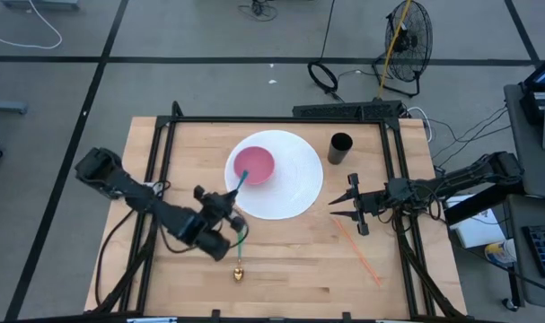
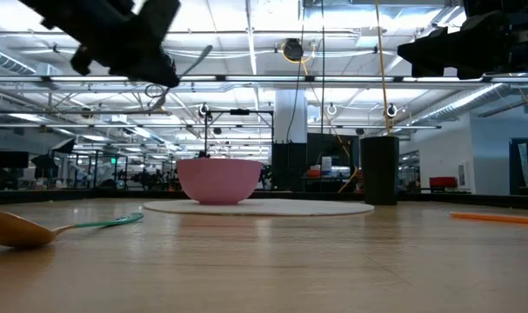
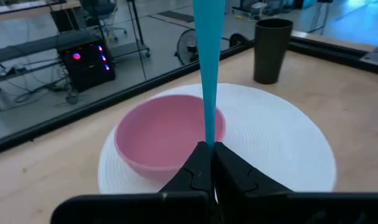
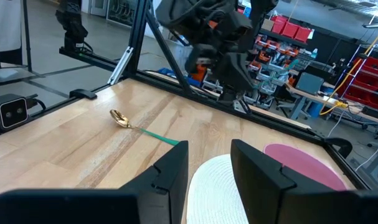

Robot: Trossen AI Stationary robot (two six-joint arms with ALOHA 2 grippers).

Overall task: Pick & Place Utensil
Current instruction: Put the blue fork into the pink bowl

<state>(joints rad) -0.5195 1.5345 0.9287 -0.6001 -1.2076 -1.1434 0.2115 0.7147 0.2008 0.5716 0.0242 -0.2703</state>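
A blue utensil (image 3: pixel 208 74) is held by my left gripper (image 3: pixel 208 149), which is shut on it above the table. In the high view the utensil (image 1: pixel 240 182) reaches from my left gripper (image 1: pixel 227 197) over the rim of the pink bowl (image 1: pixel 254 164). The bowl stands on a white plate (image 1: pixel 294 193). A gold spoon with a green handle (image 1: pixel 241 256) lies flat on the wood near the front edge. My right gripper (image 1: pixel 353 205) waits open to the right of the plate, touching nothing. My left gripper pinches the blue utensil by the narrow end of its handle (image 3: pixel 208 138) between the two fingers. The handle runs on ahead in line with the fingers, slanting upward in the low view (image 2: pixel 194 61). It is lifted clear, with its far end above the pink bowl (image 3: pixel 167 134).
A black cup (image 1: pixel 340 148) stands beyond the plate's right side. A thin orange stick (image 1: pixel 357 247) lies on the wood below my right gripper. A black frame (image 1: pixel 272 119) borders the table's far and side edges. Bare wood spreads along the near side.
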